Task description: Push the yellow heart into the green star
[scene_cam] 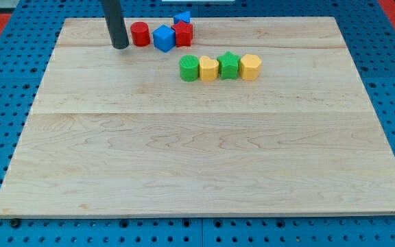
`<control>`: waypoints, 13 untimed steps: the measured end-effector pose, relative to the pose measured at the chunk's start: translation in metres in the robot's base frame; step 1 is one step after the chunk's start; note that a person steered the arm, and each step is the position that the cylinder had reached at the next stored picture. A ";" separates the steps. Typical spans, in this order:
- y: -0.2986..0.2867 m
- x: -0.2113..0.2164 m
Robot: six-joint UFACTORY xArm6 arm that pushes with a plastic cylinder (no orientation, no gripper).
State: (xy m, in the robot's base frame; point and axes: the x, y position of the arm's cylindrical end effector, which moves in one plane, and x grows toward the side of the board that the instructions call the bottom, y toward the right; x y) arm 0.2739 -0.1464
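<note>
My tip point(120, 47) rests on the board near the view's top left, just left of a red cylinder point(140, 33). A row of four blocks lies right of centre near the top: a green cylinder point(189, 68), a yellow block that looks like the heart point(208, 69), the green star point(229, 65) and a second yellow block, pentagon-like point(251, 66). The yellow heart sits against the green star's left side. The second yellow block sits against the star's right side. My tip is well to the upper left of this row.
A cluster sits at the board's top edge right of my tip: the red cylinder, a blue cube point(163, 38), a red star-like block point(184, 33) and a blue triangle point(182, 16). The wooden board point(197, 171) lies on a blue pegboard surface.
</note>
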 end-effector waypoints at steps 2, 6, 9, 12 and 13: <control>0.005 -0.003; 0.034 0.035; 0.068 0.058; 0.068 0.078; 0.098 0.114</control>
State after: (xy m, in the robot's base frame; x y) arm 0.3876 -0.0480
